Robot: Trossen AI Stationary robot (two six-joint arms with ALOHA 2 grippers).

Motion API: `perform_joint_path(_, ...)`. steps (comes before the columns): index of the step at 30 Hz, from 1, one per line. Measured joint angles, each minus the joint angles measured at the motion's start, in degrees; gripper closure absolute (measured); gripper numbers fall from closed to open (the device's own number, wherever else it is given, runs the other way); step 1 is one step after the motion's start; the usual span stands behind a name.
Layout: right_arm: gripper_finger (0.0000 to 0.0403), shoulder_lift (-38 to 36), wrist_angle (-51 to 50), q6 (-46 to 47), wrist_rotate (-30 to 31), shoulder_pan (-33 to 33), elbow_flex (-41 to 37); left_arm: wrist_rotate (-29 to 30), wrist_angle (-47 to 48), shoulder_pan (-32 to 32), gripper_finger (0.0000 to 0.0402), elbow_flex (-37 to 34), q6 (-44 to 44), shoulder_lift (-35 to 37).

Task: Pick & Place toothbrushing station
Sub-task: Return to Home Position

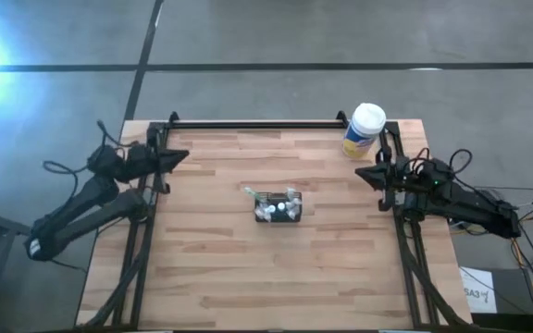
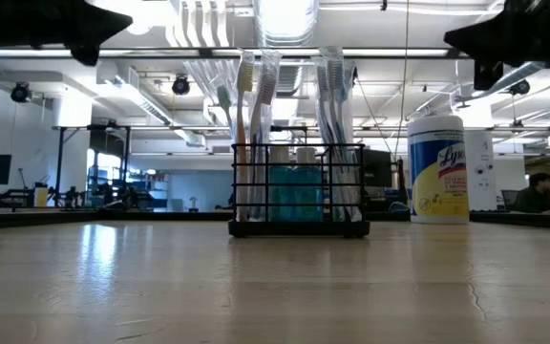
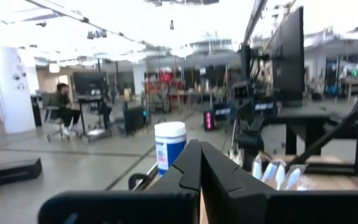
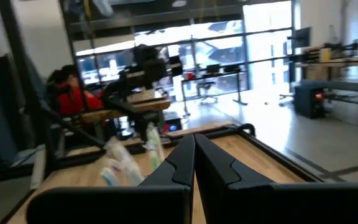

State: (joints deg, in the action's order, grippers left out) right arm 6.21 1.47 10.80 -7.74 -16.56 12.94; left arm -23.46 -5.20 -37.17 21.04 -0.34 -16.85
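Note:
The toothbrushing station (image 1: 278, 207) is a small black mesh caddy holding several toothbrushes. It stands on its base near the middle of the wooden table and shows upright in the low view (image 2: 299, 196). My left gripper (image 1: 181, 157) is shut and empty at the table's far left, raised above it; its closed fingers show in the left wrist view (image 3: 199, 163). My right gripper (image 1: 361, 173) is shut and empty at the far right, also raised; its closed fingers show in the right wrist view (image 4: 193, 155). Both point toward the table's middle.
A tall white-capped canister with a yellow label (image 1: 365, 130) stands at the table's far right corner, close to my right arm; it also shows in the low view (image 2: 437, 170). A black rail (image 1: 257, 123) runs along the far edge. People sit beyond the table.

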Motion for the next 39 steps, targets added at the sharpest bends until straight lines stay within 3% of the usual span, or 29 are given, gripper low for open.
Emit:
perform_joint_path(7, 0.0394, -4.2, 1.1, -0.3, 6.3, 0.0, -5.4, 0.9, -9.9, 0.0, 0.0401, -10.7, -5.4, 3.8)
perform_joint_path(15, 0.0394, -4.2, 8.6, -0.1, 6.5, 0.0, -12.5, 0.5, -19.2, 0.0, 0.0401, -20.1, -6.7, 2.3)
perform_joint_path(25, 0.0394, -1.0, 7.7, 1.1, 5.8, 1.0, -12.5, -5.4, -17.3, 2.6, 0.0401, -20.5, -8.1, 2.3)
perform_joint_path(33, 0.0394, -1.4, 7.7, -1.7, 5.8, 6.3, -12.4, -3.7, -17.2, 10.0, 0.0401, -20.6, -4.2, 2.6)
perform_joint_path(39, 0.0394, -6.1, 3.7, -2.1, 6.0, 6.6, -12.4, -1.4, -13.4, 10.3, 0.0401, -20.6, -4.0, 5.4)
